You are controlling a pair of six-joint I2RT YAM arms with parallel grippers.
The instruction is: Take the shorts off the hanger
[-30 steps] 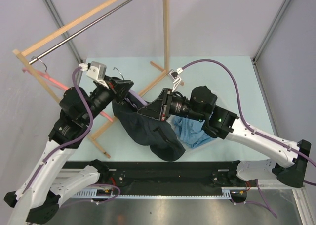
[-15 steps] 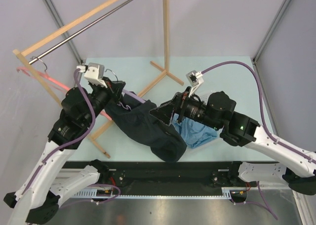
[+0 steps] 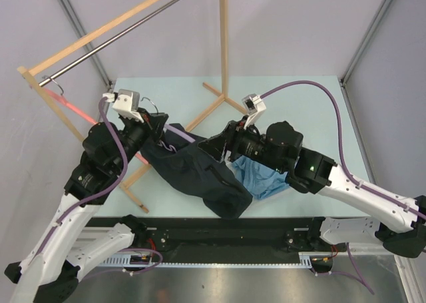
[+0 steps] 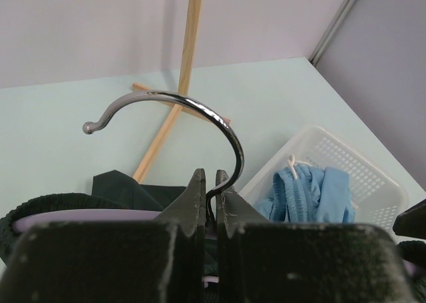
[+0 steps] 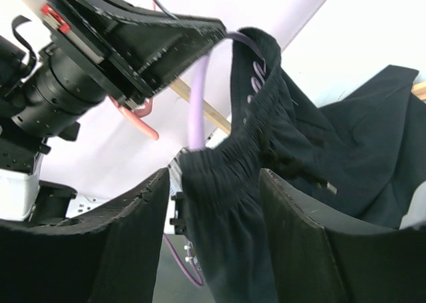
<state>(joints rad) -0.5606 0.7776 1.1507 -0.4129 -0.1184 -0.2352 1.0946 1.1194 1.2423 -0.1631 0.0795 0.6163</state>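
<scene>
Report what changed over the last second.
The right tool shifted slightly to the right, staying at the dark shorts; its jaws now stand apart around the waistband. The left tool stays shut on the hanger hook, barely shifted. The blue shorts have not moved.

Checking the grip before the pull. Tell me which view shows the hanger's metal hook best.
Left wrist: the metal hook arcs across mid-frame, its stem pinched by the left gripper. Top external shows it only as a tiny curl. Right wrist shows the lilac hanger arm, and only part of the hook.
</scene>
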